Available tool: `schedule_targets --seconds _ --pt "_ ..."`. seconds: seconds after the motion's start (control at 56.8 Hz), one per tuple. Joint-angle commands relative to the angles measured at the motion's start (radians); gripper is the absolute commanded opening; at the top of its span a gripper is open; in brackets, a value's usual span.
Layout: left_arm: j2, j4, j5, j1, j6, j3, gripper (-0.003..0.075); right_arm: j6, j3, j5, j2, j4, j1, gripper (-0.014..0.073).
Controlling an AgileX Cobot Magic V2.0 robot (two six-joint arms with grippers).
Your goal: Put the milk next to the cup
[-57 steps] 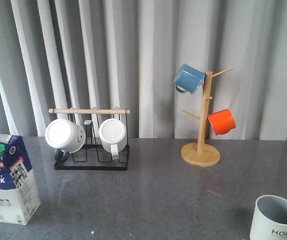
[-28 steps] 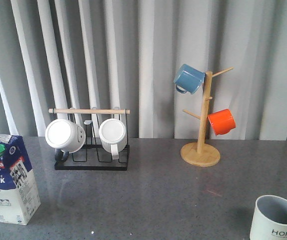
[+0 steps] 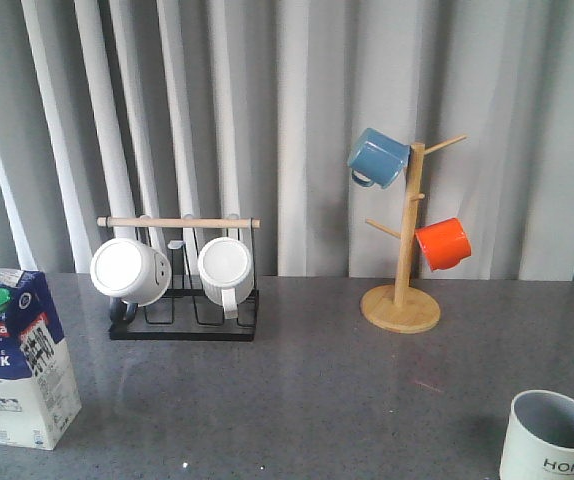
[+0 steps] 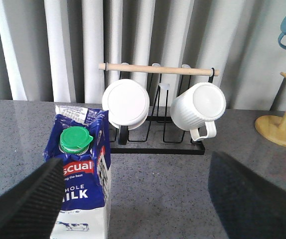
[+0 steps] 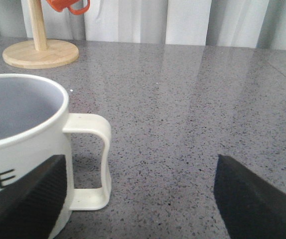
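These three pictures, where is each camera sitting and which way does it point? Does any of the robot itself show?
Front view: looks forward over the grey table toward the curtain; milk carton left, cup right; a dark part of the left gripper shows at the left edge.
Left wrist view: on the left arm, raised, facing the carton; both dark fingers show, spread apart.
Right wrist view: on the right arm, close to the cup; dark fingers spread apart.
Shared: front and left wrist views both show the black mug rack; front and right wrist views share the wooden mug tree.

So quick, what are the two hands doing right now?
Left hand: open, empty, milk carton just ahead of one finger.
Right hand: open, empty, beside the HOME cup.
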Motion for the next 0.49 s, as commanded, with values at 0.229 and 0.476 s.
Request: schedule_targets --seconds 0.229,0.476 --pt "-0.009 -0.007 -0.069 -0.002 0.001 -0.034 0.0570 -0.011 -0.090 -0.086 0.094 -0.027 -0.006 0.0582" --pt "-0.009 -0.007 -0.069 -0.002 0.001 -0.034 0.0570 -0.010 -0.119 -0.112 0.173 -0.031 -0.006 0.0582"
